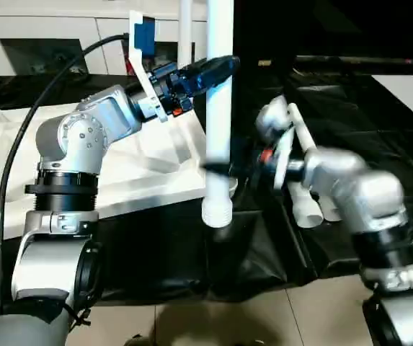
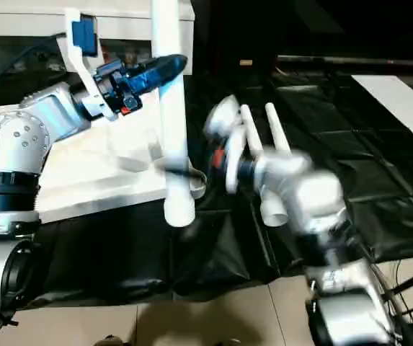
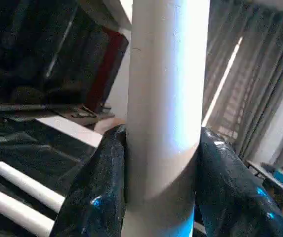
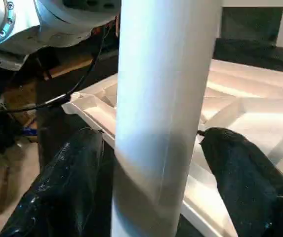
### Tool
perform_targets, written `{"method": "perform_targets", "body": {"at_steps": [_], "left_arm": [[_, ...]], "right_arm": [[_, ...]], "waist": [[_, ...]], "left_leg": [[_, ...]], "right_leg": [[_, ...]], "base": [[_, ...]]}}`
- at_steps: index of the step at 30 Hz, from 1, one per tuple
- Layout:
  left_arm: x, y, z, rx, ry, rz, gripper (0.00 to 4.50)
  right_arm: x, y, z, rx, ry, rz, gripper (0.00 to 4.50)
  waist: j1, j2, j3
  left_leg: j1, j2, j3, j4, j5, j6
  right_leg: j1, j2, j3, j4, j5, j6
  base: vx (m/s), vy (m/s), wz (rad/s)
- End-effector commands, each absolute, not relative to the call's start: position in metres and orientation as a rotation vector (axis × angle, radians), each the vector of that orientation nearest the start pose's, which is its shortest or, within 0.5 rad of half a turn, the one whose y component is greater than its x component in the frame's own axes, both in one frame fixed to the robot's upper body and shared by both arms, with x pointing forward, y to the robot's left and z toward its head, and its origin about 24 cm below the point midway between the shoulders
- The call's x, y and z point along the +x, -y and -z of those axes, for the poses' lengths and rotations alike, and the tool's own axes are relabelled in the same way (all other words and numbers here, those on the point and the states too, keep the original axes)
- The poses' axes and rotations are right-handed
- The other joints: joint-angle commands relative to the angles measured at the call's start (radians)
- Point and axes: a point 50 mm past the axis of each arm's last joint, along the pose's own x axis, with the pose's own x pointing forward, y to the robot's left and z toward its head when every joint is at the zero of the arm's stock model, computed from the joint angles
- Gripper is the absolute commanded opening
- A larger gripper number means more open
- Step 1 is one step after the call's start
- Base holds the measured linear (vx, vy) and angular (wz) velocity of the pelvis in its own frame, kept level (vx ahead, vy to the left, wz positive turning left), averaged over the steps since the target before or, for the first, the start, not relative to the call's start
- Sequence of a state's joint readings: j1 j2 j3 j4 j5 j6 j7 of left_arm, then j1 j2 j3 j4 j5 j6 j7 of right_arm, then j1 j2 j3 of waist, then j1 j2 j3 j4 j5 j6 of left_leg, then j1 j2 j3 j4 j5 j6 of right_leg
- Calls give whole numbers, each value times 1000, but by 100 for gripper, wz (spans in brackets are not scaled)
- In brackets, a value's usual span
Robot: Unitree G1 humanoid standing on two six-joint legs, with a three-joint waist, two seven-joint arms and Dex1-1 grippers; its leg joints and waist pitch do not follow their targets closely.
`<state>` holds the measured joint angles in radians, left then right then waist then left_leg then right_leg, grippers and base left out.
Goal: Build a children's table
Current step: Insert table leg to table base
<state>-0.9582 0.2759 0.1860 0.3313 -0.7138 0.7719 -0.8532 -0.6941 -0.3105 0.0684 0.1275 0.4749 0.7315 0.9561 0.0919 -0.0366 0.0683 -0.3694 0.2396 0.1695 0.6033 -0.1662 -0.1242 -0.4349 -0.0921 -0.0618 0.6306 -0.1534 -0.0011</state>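
Observation:
A white table leg (image 1: 219,122) hangs upright in front of me, its ribbed lower end (image 1: 217,213) just past the near edge of the table top (image 1: 120,173). The top lies upside down on my left, ribs up. My left gripper (image 1: 217,71) is shut on the leg high up, with both black fingers (image 3: 89,197) pressed against it. Lower down, my right gripper (image 1: 224,169) stands open around the same leg. One of its fingers (image 4: 240,173) stands a little off the tube (image 4: 161,98). Two more legs (image 1: 311,209) lie on the black cloth to the right.
Black cloth (image 1: 350,122) covers the work surface on the right and hangs over its front edge. A white cabinet (image 1: 47,36) stands behind the table top. A thinner white upright (image 1: 186,32) rises behind the held leg. Tiled floor (image 1: 264,317) lies below.

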Motion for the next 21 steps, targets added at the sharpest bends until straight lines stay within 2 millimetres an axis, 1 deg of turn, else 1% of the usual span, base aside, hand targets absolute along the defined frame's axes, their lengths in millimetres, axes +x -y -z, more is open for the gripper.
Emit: {"method": "perform_targets", "body": {"at_steps": [1, 5, 6, 9, 11, 12, 16, 19, 21], "left_arm": [[353, -113, -253, -467, 89, 1212, 166], [353, -113, -254, -477, 91, 1215, 166], [353, -114, -255, -482, 92, 1218, 166], [352, -114, -256, -487, 94, 1224, 166], [352, -114, -256, -494, 95, 1232, 166], [352, -113, -256, -489, 93, 1234, 166], [348, -109, -255, -433, 91, 1259, 166], [343, -103, -252, -353, 76, 1287, 166], [341, -100, -251, -338, 75, 1299, 166]], "right_arm": [[323, 106, -165, 138, -189, -1222, 349], [322, 107, -160, 121, -220, -1208, 349], [322, 106, -160, 131, -230, -1206, 349], [321, 106, -159, 138, -237, -1206, 349], [321, 106, -159, 138, -242, -1206, 349], [321, 105, -159, 139, -245, -1205, 349], [321, 105, -157, 126, -260, -1204, 349], [322, 103, -155, 108, -278, -1200, 349], [322, 102, -154, 99, -287, -1202, 349]], "waist": [[4, -4, -90], [5, -5, -89], [6, -4, -89], [5, -3, -91], [5, -6, -91], [5, -5, -91], [5, -5, -90], [4, -5, -90], [4, -5, -90]], "left_leg": [[2, -31, 22, -58, -138, 13], [1, -31, 22, -58, -140, 6], [1, -32, 22, -58, -137, 5], [1, -32, 22, -57, -128, 6], [0, -33, 23, -57, -127, 8], [0, -33, 22, -57, -125, 9], [1, -32, 22, -58, -134, 6], [2, -29, 22, -59, -132, 3], [2, -29, 22, -59, -130, 3]], "right_leg": [[81, -16, 26, -58, -128, -218], [81, -17, 26, -60, -149, -206], [81, -17, 26, -60, -149, -205], [82, -16, 26, -58, -128, -211], [83, -15, 26, -57, -120, -214], [83, -16, 26, -57, -121, -215], [82, -16, 25, -60, -141, -209], [81, -17, 26, -58, -137, -208], [81, -18, 26, -58, -133, -209]], "base": [[0, 0, 0], [0, 0, 0], [0, 0, 0], [0, 0, 0], [0, 0, 0], [0, 0, 0], [0, 0, 0], [0, 0, 0], [0, 0, 0]]}}
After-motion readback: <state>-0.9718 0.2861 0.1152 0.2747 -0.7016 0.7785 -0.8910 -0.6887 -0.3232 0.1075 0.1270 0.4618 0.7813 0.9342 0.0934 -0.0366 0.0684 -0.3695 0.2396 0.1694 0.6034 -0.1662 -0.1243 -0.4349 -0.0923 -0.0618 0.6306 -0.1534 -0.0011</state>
